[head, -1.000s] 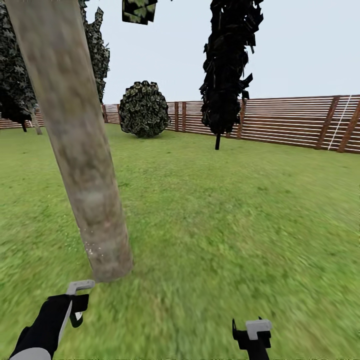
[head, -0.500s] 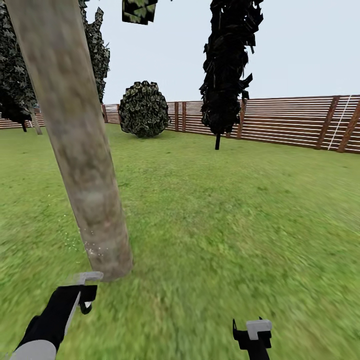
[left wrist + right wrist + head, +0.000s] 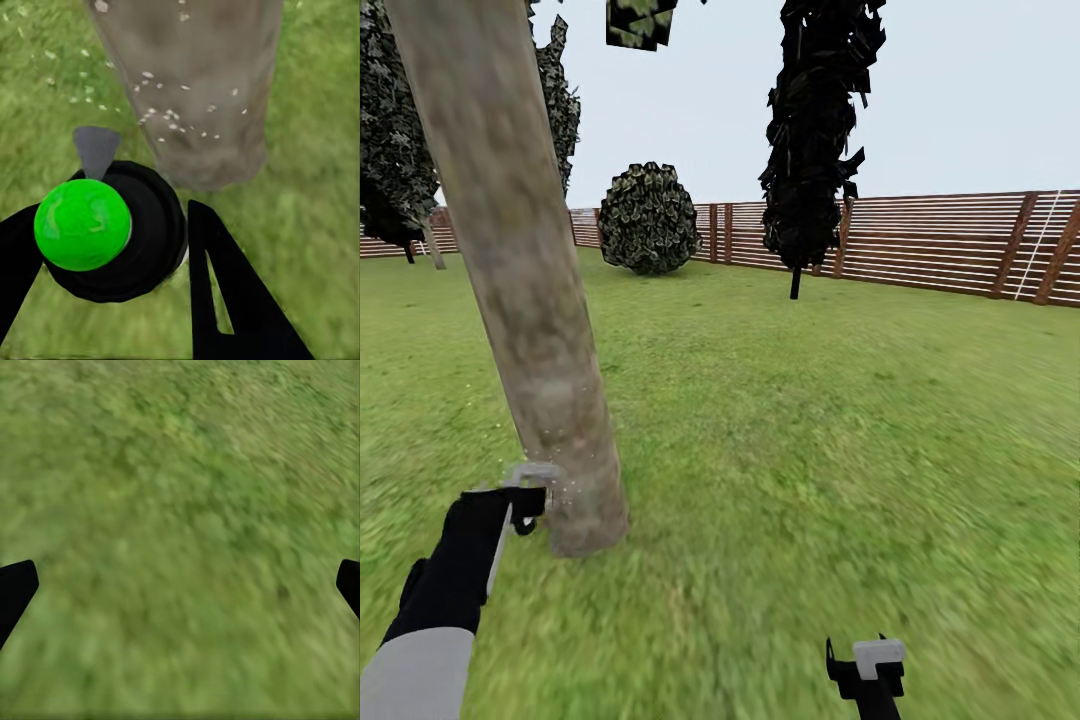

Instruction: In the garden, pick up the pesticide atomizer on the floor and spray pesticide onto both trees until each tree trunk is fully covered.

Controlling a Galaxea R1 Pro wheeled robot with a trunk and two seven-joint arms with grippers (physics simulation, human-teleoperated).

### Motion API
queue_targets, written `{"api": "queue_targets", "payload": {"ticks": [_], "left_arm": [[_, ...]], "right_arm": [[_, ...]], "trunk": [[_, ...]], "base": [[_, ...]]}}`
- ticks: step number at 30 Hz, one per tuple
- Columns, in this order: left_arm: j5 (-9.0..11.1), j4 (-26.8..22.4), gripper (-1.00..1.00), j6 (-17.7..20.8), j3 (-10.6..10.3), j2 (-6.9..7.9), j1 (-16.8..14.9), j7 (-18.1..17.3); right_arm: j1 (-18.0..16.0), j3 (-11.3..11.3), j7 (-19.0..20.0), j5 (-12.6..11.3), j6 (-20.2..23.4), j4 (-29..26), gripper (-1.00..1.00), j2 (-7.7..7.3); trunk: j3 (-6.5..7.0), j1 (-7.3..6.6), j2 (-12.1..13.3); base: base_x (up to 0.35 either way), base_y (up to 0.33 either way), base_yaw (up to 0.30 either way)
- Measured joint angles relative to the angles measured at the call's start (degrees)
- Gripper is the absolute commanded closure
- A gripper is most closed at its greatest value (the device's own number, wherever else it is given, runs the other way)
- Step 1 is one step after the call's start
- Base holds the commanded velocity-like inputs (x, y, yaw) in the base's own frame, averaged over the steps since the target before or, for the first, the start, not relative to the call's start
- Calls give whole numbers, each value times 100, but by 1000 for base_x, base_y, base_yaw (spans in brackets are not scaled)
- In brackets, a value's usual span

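One tree trunk (image 3: 525,300), thick with mottled grey-brown bark, leans across the left of the head view and meets the grass close in front of me. My left gripper (image 3: 528,495) is raised right beside its base. In the left wrist view the left gripper (image 3: 112,225) is shut on the pesticide atomizer (image 3: 82,225), a black round body with a bright green cap and a grey nozzle aimed at the tree trunk (image 3: 195,82). White pesticide specks (image 3: 169,116) dot the bark and drift near it. Low at the right my right gripper (image 3: 865,662) hangs open over bare grass.
Lawn (image 3: 810,450) stretches ahead to a reddish-brown slat fence (image 3: 940,240). A dark narrow tree (image 3: 815,130) and a round shrub (image 3: 648,218) stand by the fence. Dark foliage and a thin grey trunk (image 3: 432,245) are far off at the left.
My left arm has lifted and moved forward, bringing the atomizer from the grass below the trunk's base up against its lower bark. The right arm has stayed put.
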Motion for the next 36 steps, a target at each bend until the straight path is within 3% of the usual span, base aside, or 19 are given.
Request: {"api": "queue_targets", "payload": {"ticks": [2, 5, 7, 10, 13, 14, 15, 16, 21, 26, 28, 30, 36], "left_arm": [[75, -24, 100, 87, -62, 45, -26, -16], [135, -198, 100, 503, -675, -170, -94, -20], [81, -394, 100, 818, -774, -195, -202, -26], [82, -514, 100, 1014, -779, -25, -361, -159], [74, -502, 100, 1032, -763, 437, -390, -520], [118, -487, 100, 1036, -641, 667, -397, -796], [45, -482, 100, 1025, -513, 780, -403, -954], [107, -481, 100, 1035, -428, 832, -405, -1041], [134, -495, 100, 1075, -419, 810, -741, -1132], [120, -470, 100, 1098, -428, 863, -806, -1133], [81, -461, 100, 1062, -425, 881, -746, -1124], [1, -463, 100, 1010, -431, 847, -276, -1099], [-9, -544, 100, 998, -387, 811, -82, -1091]], "right_arm": [[0, 0, 0, 0, -3, 0, -100, 0], [0, 0, 0, 0, -2, 0, -100, 0], [0, 0, 0, 0, -2, 0, -100, 0], [0, 0, 0, 0, -4, 0, -100, 0], [0, 0, 0, 0, -4, 0, -100, 0], [0, 0, 0, 0, -7, 0, -100, 0], [0, 0, 0, 0, -5, 0, -100, 0], [0, 0, 0, 0, -5, 0, -100, 0], [0, 0, 7, 4, -6, 0, -100, 0], [0, 0, 9, 6, -7, 0, -100, 0], [0, 0, 9, 4, -8, 0, -100, 0], [0, 0, 9, 6, -6, 0, -100, 0], [0, 0, 8, 5, -6, 0, -100, 0]], "trunk": [[0, 0, 0], [0, 0, 0], [0, 0, 0], [0, 0, 0], [0, 0, 0], [0, 0, 0], [0, 0, 0], [0, 0, 0], [0, 0, 0], [0, 0, 0], [-1, 0, 0], [-2, 1, 1], [0, 0, 0]], "base": [[0, 0, 0], [0, 0, 0], [0, 0, 0], [0, 0, 0], [0, 0, 0], [0, 0, 0], [0, 0, 0], [0, 0, 0], [0, 0, 0], [0, 0, 0], [0, 0, 0], [0, 0, 0], [0, -195, 0]]}}
